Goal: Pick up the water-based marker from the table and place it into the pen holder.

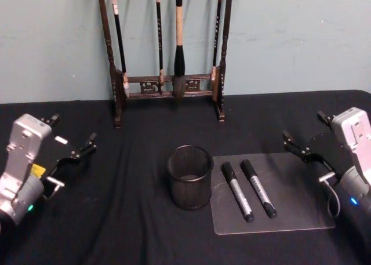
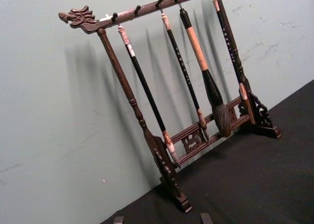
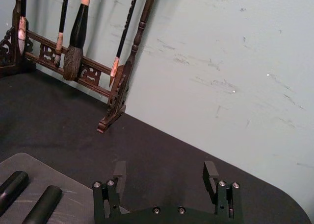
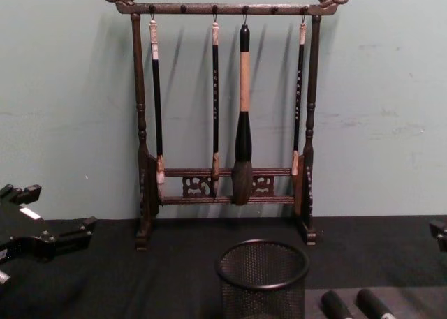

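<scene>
Hovering at the left side of the black table (image 1: 116, 230), well off from the work: the left gripper (image 1: 73, 129), spread wide, nothing in its grasp. Mirroring it across the table: the right gripper (image 1: 304, 127), its fingers (image 3: 119, 169) equally far apart and just as empty-handed.

Lying just inward of the right gripper, toward its partner, on a clear mat (image 1: 301, 213): two black markers, the nearer marker (image 1: 258, 188) and the farther marker (image 1: 237, 191), side by side and parallel, close together but not touching. Untouched by either gripper.

Standing upright between the two grippers, just past the farther marker as counted from the right gripper and right at the mat's edge: the pen holder (image 1: 188, 195), a small black mesh cup with a solid round rim. Well apart from the left gripper.

Rising beyond both grippers, against the green wall (image 1: 290, 39): a dark wooden brush rack (image 1: 168, 78) with dragon-head ends, four brushes (image 1: 179, 44) hanging from its top bar, the thickest of them second from the right gripper's side.
</scene>
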